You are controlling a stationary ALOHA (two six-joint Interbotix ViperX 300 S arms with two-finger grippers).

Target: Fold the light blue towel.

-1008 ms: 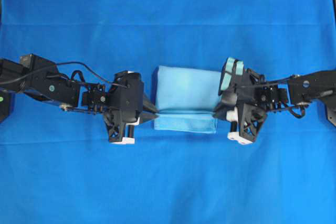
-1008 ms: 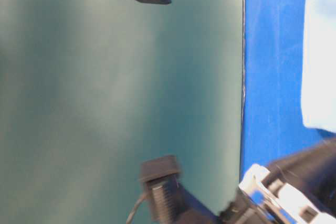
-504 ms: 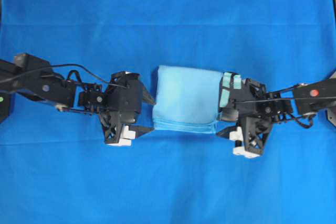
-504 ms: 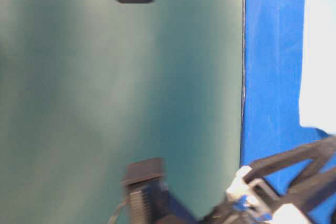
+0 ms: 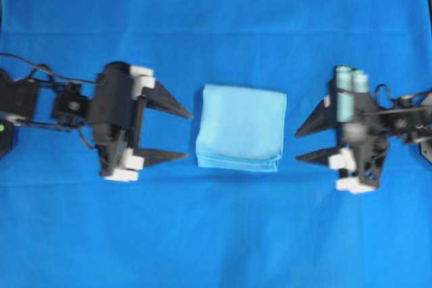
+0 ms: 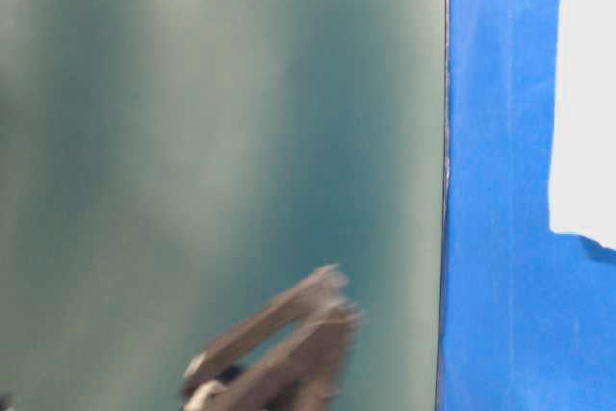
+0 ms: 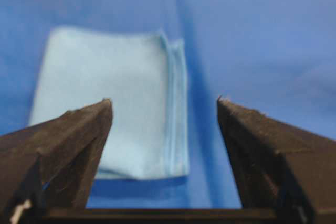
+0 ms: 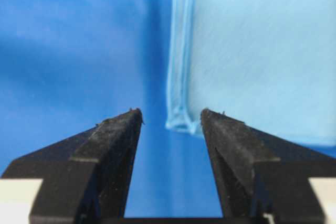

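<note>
From overhead, the light blue towel (image 5: 240, 127) sits folded into a neat rectangle in the middle of the worktop (image 5: 223, 25), which has a deep blue cloth over it, layered edges along its near side. The left pincer (image 5: 177, 134) is off to the towel's left, jaws spread wide, holding nothing. The right pincer (image 5: 305, 142) is off to the right, also spread and empty. Neither one touches the towel.

The table-level view is sideways and mostly blurry; the towel (image 6: 585, 108) shows as a pale patch.

Left wrist camera: pincer (image 7: 164, 103) jaws far apart, towel (image 7: 113, 100) lying ahead.

Right wrist camera: pincer (image 8: 170, 114) jaws apart, towel (image 8: 257, 51) corner just beyond the tips.
</note>
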